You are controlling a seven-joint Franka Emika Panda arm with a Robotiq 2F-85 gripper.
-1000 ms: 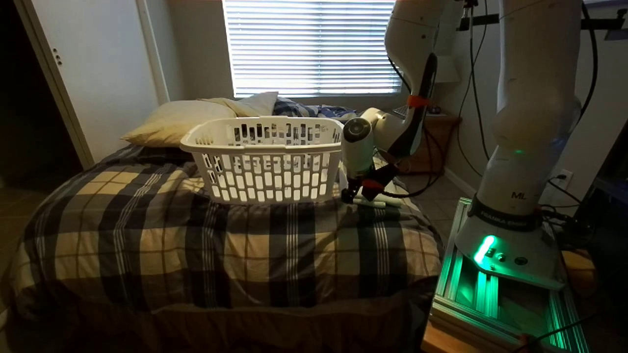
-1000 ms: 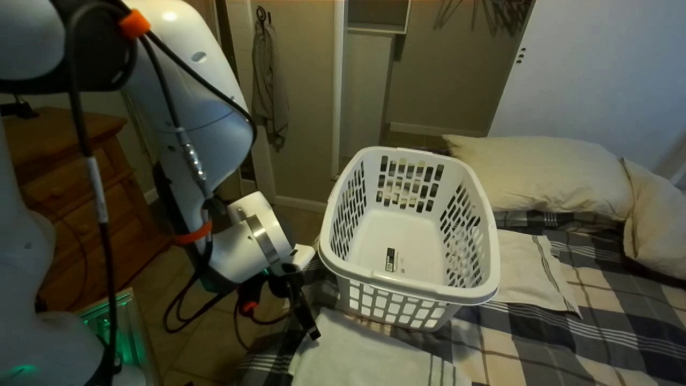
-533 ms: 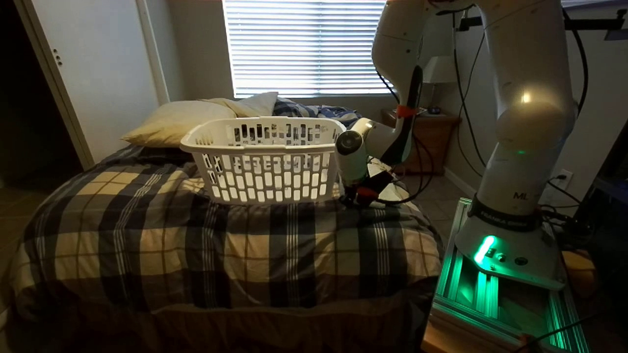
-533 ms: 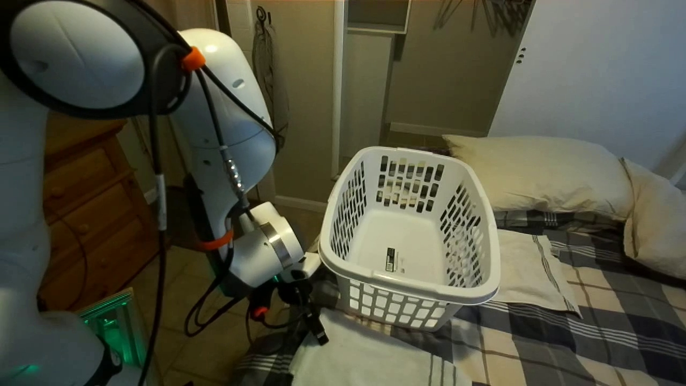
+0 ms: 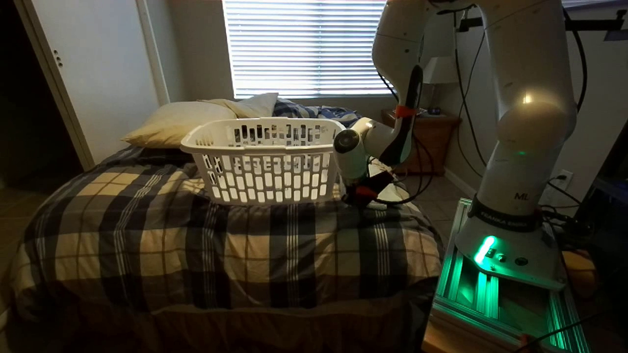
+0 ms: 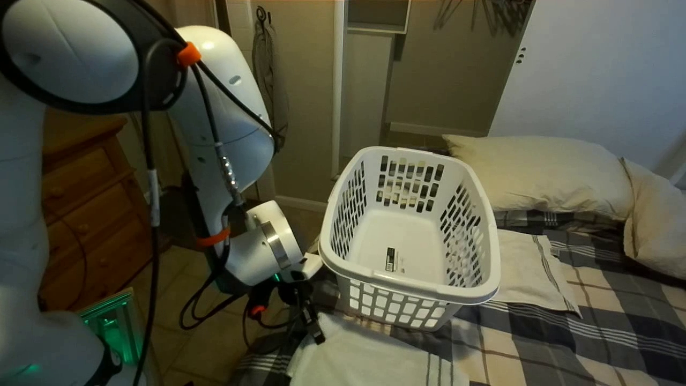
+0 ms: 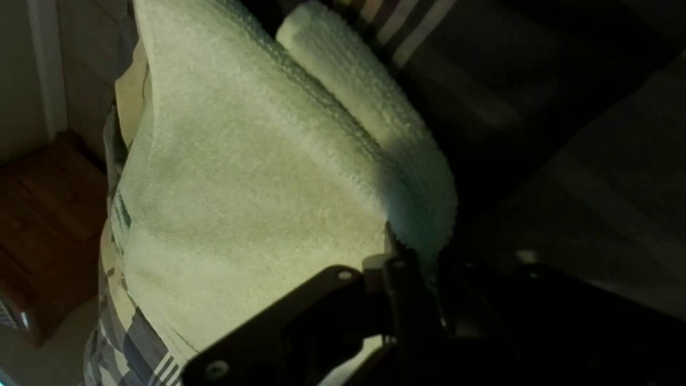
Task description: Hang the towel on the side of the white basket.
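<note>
One black two-fingered claw (image 7: 429,262) sits nearest to us in the wrist view, its fingers close together, and we see it grasping the rolled fold of a small off-white terry-cloth towel (image 7: 236,161). One finger is lost in shadow, so we cannot tell how deep the fold goes between them. We find the rest of the towel lying on a dark, beige and white plaid bedspread (image 6: 541,343), doubled over in layers, with thin dark stripes across one end. Above the claw bends the white jointed robot arm (image 6: 257,257), orange bands (image 6: 213,237) wrapped round it. Just beside the towel stands a white plastic laundry basket (image 6: 412,287), upright and oval, with slotted sides and a thick rolled rim; we cannot tell whether the towel touches it. On the basket's floor we notice a small dark-and-white label (image 6: 390,259). Past the basket, and partly hidden by it, we see a flat off-white cloth (image 6: 528,273) with a dark striped border, spread on the same bedspread. Farther on lies a plump cream pillow (image 6: 546,171). Deeper into the room, in an exterior view, we make out a brown wooden nightstand (image 5: 439,139) carrying a pale-shaded lamp (image 5: 439,70) and, farthest off, bright white slatted window blinds (image 5: 314,49).
</note>
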